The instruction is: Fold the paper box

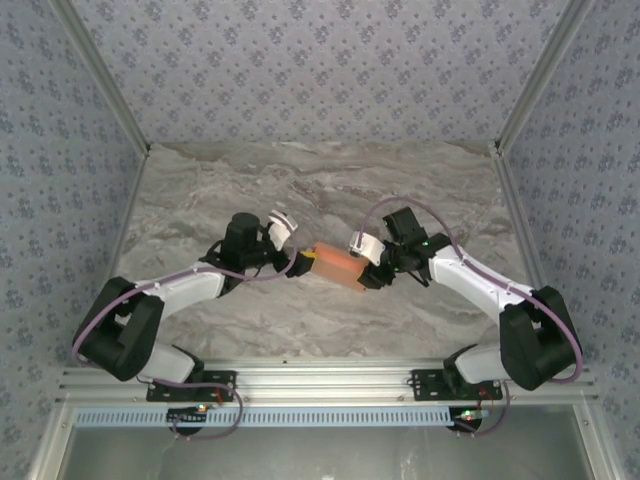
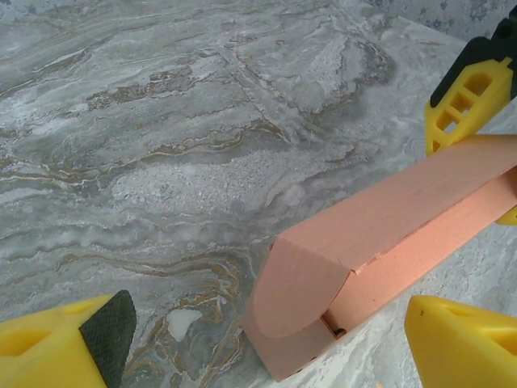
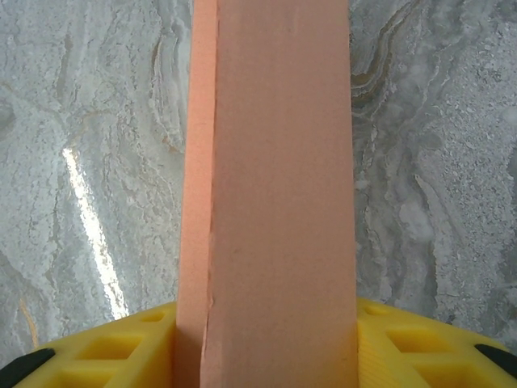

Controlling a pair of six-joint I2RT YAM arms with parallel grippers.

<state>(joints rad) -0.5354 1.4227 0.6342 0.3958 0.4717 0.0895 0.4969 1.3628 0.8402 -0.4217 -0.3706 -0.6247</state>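
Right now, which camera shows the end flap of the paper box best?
Left wrist: the curved end flap of the paper box sits close and unobstructed. Top external shows the box small and distant. Right wrist shows its long face, the far end cut off by the frame.

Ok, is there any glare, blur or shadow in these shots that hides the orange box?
Right wrist: a bright glare streak runs down the table left of the paper box, and the box itself is sharp. Left wrist: even light, no glare, box edges crisp. Top external: flat lighting with soft shadows under the arms, and the box is small but unobscured.
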